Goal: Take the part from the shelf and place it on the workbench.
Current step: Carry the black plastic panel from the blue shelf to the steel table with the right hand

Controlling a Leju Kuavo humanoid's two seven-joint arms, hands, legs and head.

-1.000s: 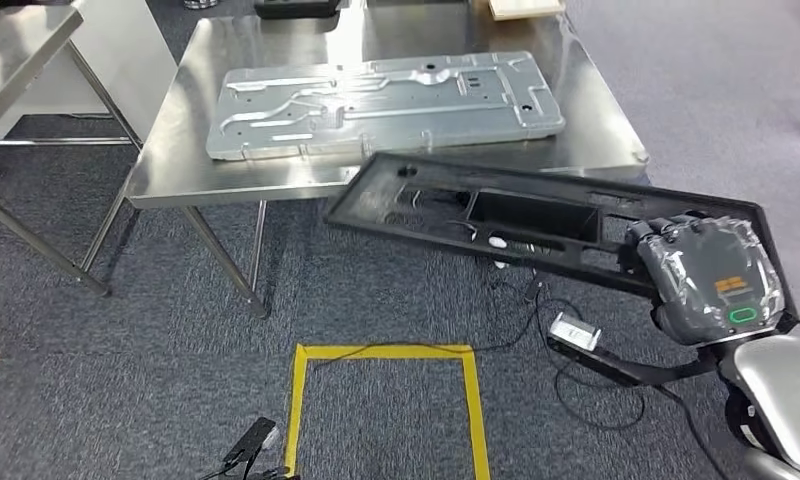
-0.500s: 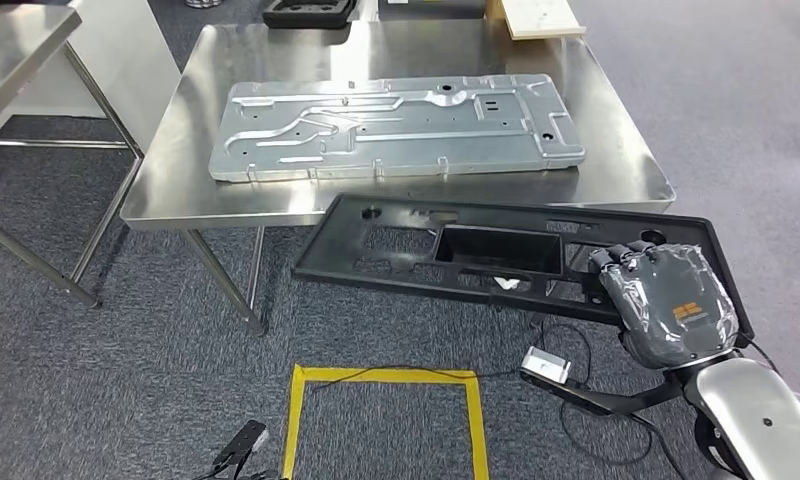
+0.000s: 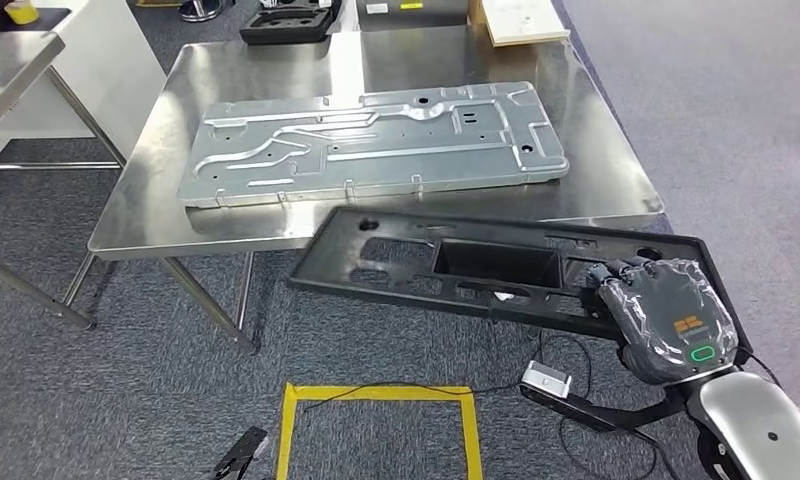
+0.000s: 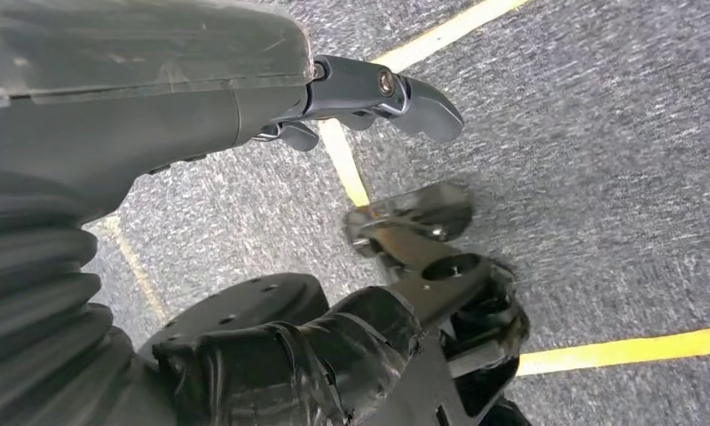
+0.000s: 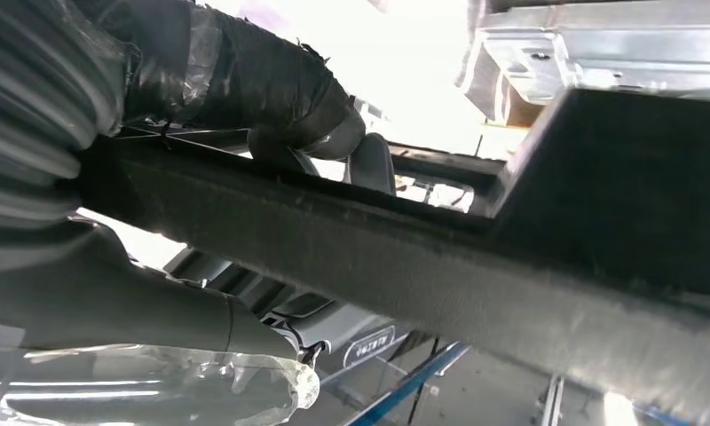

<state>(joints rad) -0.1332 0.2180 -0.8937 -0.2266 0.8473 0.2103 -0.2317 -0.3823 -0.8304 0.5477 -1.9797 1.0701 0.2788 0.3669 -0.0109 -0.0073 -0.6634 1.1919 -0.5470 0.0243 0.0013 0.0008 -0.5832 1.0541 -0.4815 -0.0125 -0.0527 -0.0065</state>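
The right hand [image 3: 666,315] grips the black part [image 3: 476,265] at one end, holding it near level just in front of the steel workbench [image 3: 616,180]. A grey metal panel [image 3: 371,140] lies on the workbench. The left hand [image 4: 245,115] holds nothing, fingers apart, above carpet.

Bright overhead glare on the steel workbench [image 3: 616,180] (right wrist view overexposed)

Black part [image 3: 496,265], silver workbench [image 3: 616,170], yellow floor tape [image 3: 376,392].
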